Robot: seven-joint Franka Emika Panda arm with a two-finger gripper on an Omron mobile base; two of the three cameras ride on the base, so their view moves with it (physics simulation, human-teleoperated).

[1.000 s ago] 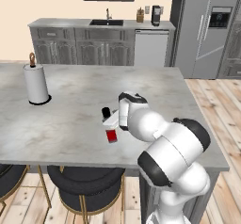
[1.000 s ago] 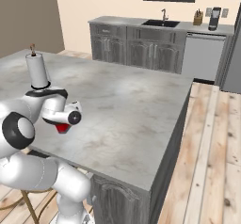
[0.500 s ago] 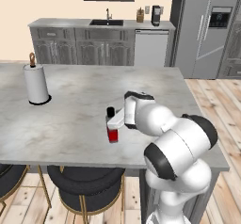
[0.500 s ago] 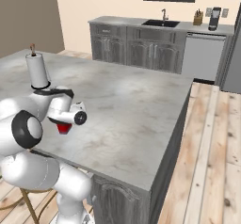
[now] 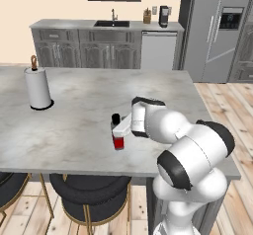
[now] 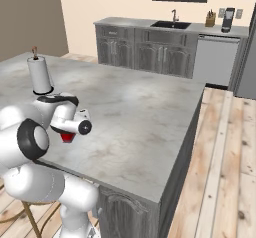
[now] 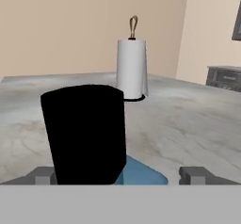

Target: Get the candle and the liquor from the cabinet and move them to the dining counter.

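1. Gripper [image 7: 121,175] open, jaws spread wide; the two dark fingertips [image 7: 44,175] stand well apart at the bottom of the hand view, one on each side of the bottle.
2. Liquor bottle [image 5: 117,134] stands upright on the dining counter [image 5: 74,125], between the open jaws. Whether either finger touches it cannot be told.
3. In the hand view the bottle's black cap [image 7: 84,133] sits close in front, nearer the left fingertip; a bit of the light blue shoulder [image 7: 139,173] shows below it.
4. In the left base view the red lower body shows under the hand, black cap above it. In the right base view only a red patch [image 6: 66,136] shows beneath the hand.
5. Paper-towel roll [image 5: 38,88] stands upright on the same counter, well beyond the gripper and the bottle; in the hand view it rises behind the cap [image 7: 132,68].
6. Black round stools [image 5: 89,207] sit under the counter edge, below the gripper.
7. Sink [image 5: 111,23] and grey base cabinets [image 5: 104,54] on the far wall, well past the counter.
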